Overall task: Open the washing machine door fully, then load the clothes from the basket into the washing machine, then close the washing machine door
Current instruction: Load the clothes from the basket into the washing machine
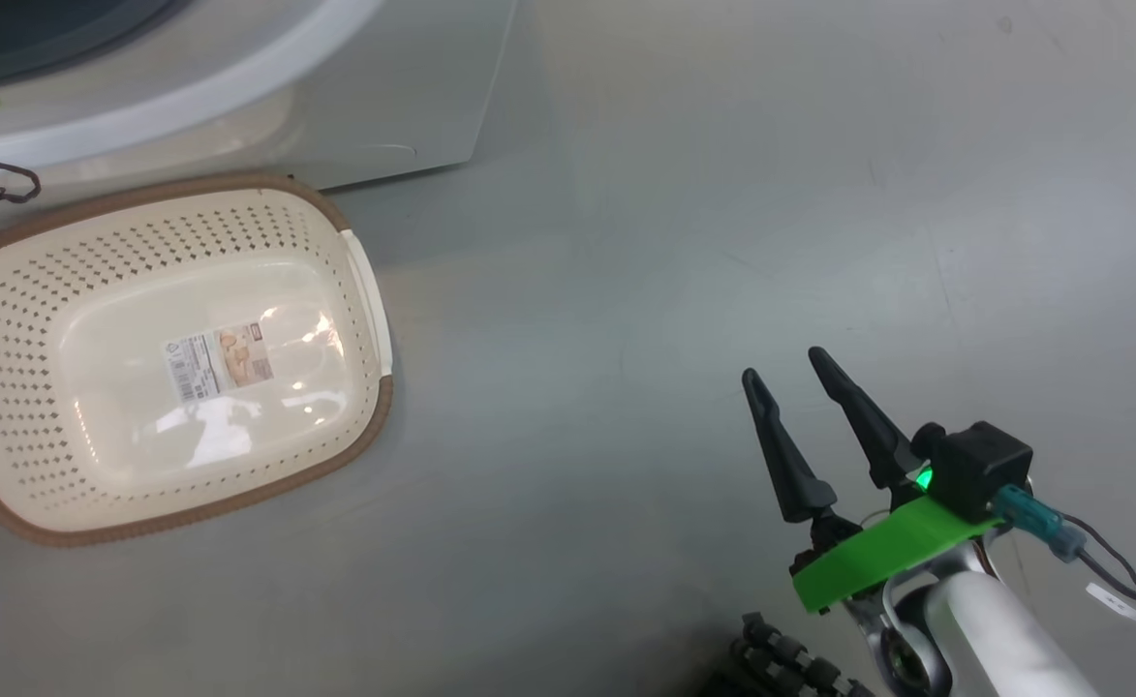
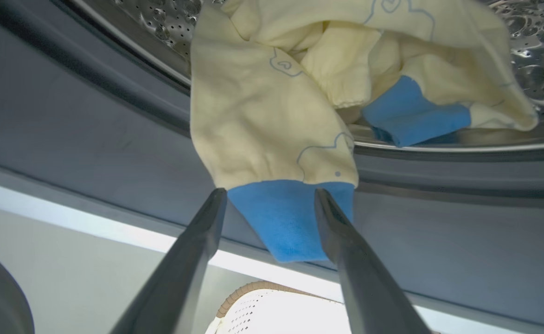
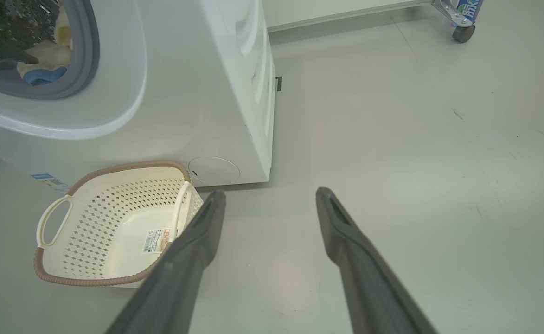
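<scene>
**Clothes in the drum, one sleeve over the lip**

The clothes (image 2: 272, 116) lie bunched in the steel drum (image 2: 531, 28) of the washing machine (image 3: 183, 116). One cream sleeve with a blue cuff (image 2: 290, 222) hangs out across the grey gasket (image 2: 91, 116). The left gripper (image 2: 269, 192) is at the drum mouth with its fingers spread wide. The cuff hangs between them unpinched, and whether it brushes a finger I cannot tell. The basket (image 1: 25, 319) stands on the floor (image 1: 722, 194) just before the machine's front, its bare bottom showing a label (image 1: 219, 363). Well to its right, the right gripper (image 1: 782, 365) hangs over the floor with its fingers wide apart, holding nothing.
</scene>
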You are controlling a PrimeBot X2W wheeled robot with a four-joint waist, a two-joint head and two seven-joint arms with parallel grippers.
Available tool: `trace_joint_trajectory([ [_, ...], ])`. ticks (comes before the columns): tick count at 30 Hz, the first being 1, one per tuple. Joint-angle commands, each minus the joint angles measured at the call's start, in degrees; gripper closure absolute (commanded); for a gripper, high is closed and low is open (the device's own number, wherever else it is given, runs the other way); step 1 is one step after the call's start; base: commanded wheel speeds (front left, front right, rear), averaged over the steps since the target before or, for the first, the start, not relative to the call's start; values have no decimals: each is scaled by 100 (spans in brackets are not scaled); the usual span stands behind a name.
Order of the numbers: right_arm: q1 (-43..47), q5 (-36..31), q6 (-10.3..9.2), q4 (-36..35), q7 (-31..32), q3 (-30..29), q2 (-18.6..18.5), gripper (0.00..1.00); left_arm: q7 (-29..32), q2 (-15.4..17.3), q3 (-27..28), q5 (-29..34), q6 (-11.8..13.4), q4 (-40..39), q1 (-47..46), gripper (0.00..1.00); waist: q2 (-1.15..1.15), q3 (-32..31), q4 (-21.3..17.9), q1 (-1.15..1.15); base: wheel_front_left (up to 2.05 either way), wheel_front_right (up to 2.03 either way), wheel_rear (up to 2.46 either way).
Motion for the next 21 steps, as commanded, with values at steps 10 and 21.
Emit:
trace_joint_trajectory([
  [10, 79, 30, -16, -208, -37, 82, -17, 0, 13, 285, -125, 48, 90, 64, -468, 0, 0, 209, -28, 0, 0, 0, 0],
  [21, 35, 42, -16, -227, -37, 81, 18, 0, 27, 355, -267, 53, 118, 226, -602, 0, 0, 332, -40, 0, 0, 0, 0],
])
